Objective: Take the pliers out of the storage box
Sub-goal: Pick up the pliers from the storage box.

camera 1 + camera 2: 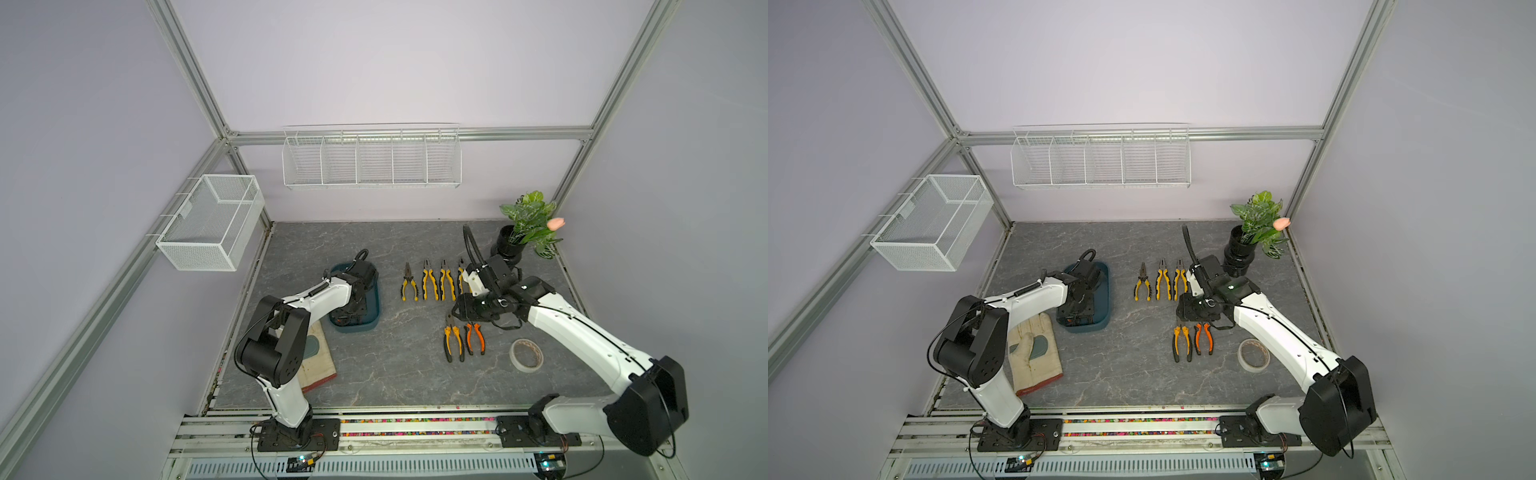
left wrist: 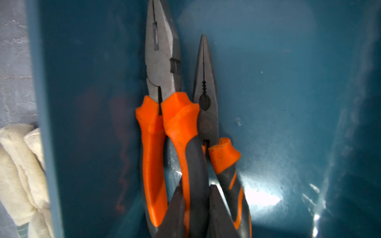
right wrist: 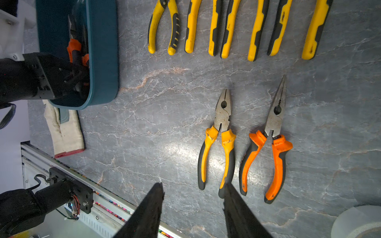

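Left wrist view: the left tool (image 2: 195, 208) was closed on one handle of the orange pliers (image 2: 162, 61), which were seen in the teal box (image 2: 288, 103) against a needle-nosed pair (image 2: 206, 82). The right tool (image 3: 193, 214) was held partly open and empty above the desk (image 3: 154, 127), where six pliers (image 3: 222, 115) were laid out.

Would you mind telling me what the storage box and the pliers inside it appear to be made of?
The storage box looks like moulded plastic, dark teal and glossy: light glares off its floor. The pliers have dull grey, scuffed heads, apparently bare steel; their orange-and-black handles are probably rubbery plastic sleeves.
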